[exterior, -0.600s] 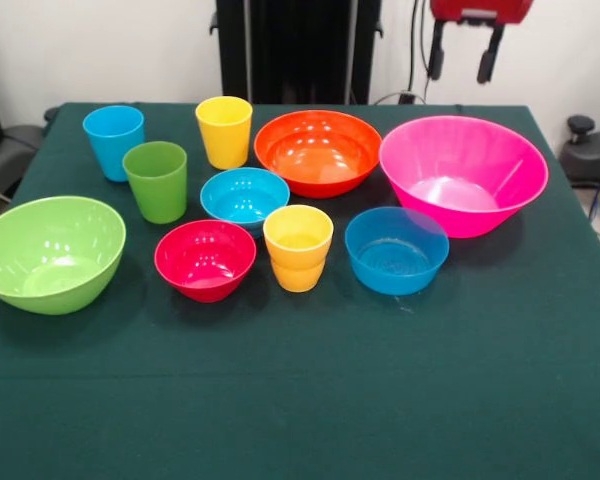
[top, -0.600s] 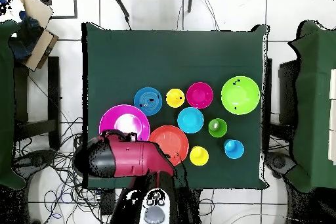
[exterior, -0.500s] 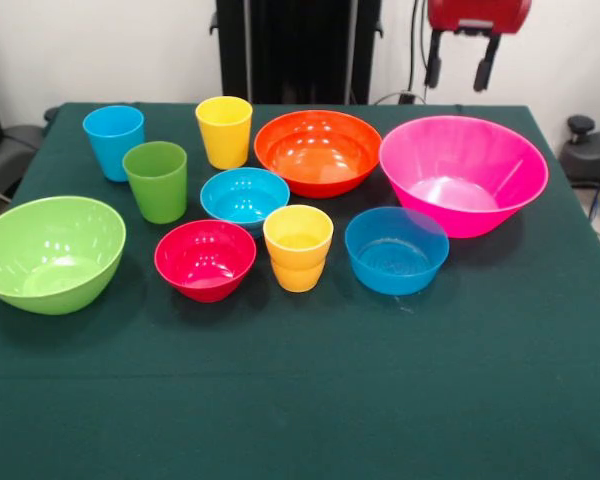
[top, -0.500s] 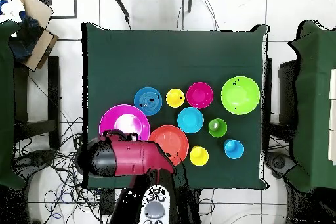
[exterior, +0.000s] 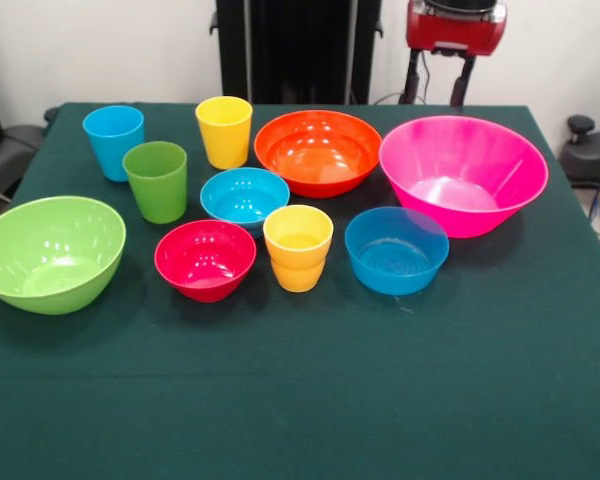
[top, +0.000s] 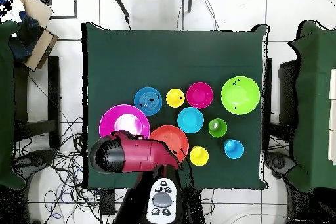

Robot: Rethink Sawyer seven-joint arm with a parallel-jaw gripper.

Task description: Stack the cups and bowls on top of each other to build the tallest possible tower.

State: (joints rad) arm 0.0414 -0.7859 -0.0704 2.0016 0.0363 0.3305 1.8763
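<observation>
**Ten cups and bowls stand apart on the green cloth, nothing stacked**

Front view: the gripper (exterior: 435, 88) hangs above the table's far edge, behind the large pink bowl (exterior: 463, 175). Its two dark fingers (exterior: 413, 82) point down from a red housing with a clear gap between them, holding nothing. The table (exterior: 310, 400) is covered in dark green cloth with a matte, slightly fuzzy surface. Every vessel is glossy moulded plastic, upright and open-mouthed, and none carries any readable writing or label.

In the far row, left to right, stand the light blue cup (exterior: 113, 141), the yellow cup (exterior: 224, 131), the wide orange bowl (exterior: 318, 152) and the pink bowl, the last two nearly touching at their rims. Just in front of the blue cup is the green cup (exterior: 156, 180). A small blue bowl (exterior: 244, 197) sits in front of the orange bowl. In the near row are the large lime green bowl (exterior: 50, 252) at far left, the small red bowl (exterior: 205, 259), the squat yellow-orange cup (exterior: 298, 247) with its stepped wall, and a second, flatter small blue bowl (exterior: 396, 249), whose floor looks finely textured.

Overhead view: the red and black arm (top: 128, 155) lies across the table's edge nearest the robot's base, overlapping part of the pink bowl (top: 121, 120) and orange bowl (top: 167, 139). The gripper is hidden beneath it here. This view shows all rims as true circles and the wide bare stretch of cloth beyond the cluster. A cardboard box (top: 36, 27) sits off the table at upper left.
</observation>
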